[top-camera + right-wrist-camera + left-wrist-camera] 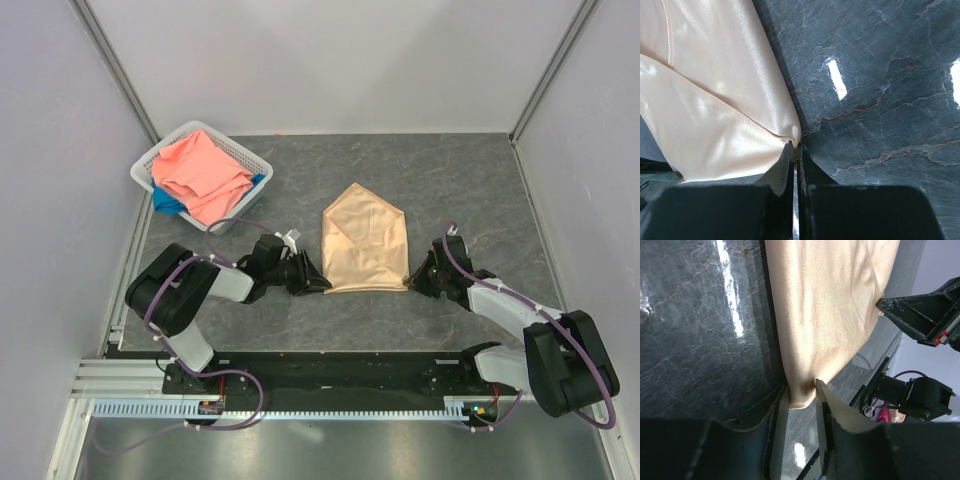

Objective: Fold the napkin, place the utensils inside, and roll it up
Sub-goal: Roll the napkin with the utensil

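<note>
Left end effector (318,283) and right end effector (413,280) sat at the near corners of the napkin (365,250), which lay folded envelope-like on the grey marbled counter (450,180). Left wrist: jaws flanked the shiny peach corner, grip unclear. Right wrist: jaws pressed together, pinching the satin corner.

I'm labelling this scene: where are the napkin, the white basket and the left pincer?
napkin (365,240): top view, centre of the folded cloth.
white basket (243,149): top view, its far right rim.
left pincer (802,388): left wrist view, midway between its fingertips.
</note>
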Controlling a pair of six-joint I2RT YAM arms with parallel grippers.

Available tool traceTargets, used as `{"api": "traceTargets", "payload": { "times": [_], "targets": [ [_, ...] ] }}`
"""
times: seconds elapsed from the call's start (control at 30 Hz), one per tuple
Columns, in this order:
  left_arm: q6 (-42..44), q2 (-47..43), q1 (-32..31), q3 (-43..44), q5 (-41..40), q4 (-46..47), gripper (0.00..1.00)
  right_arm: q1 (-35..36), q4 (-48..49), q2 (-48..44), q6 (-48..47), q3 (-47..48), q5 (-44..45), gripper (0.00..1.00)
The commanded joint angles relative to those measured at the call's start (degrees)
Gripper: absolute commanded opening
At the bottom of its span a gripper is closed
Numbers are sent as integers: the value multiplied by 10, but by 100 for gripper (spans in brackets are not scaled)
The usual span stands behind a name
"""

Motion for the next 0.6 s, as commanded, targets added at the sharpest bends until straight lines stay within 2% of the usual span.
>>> {"api": "traceTargets", "payload": {
  "times": [0.0,0.27,0.33,0.37,0.4,0.43,0.5,0.53,0.57],
  "targets": [
    [12,36,-9,-16,-78,-69,33,5,6,-7,9,-3,-5,0],
    [15,40,-9,11,-53,-68,18,5,12,-6,4,-8,1,0],
    [16,40,-9,22,-40,-70,12,5,10,-7,-1,-6,3,0],
    [16,39,-9,27,-37,-73,7,5,9,-9,-10,-4,5,4],
    [18,37,-9,32,-29,-78,5,5,6,-12,-17,1,12,9],
    [18,35,-8,41,-24,-86,3,5,-7,-14,-27,5,20,27],
    [17,32,-6,49,-4,-92,2,8,-42,-32,-65,28,43,46],
    [14,31,-5,56,5,-93,2,17,-51,-41,-81,37,77,61],
    [13,30,0,61,14,-102,2,21,-55,-57,-96,52,84,66]
  ]
}}
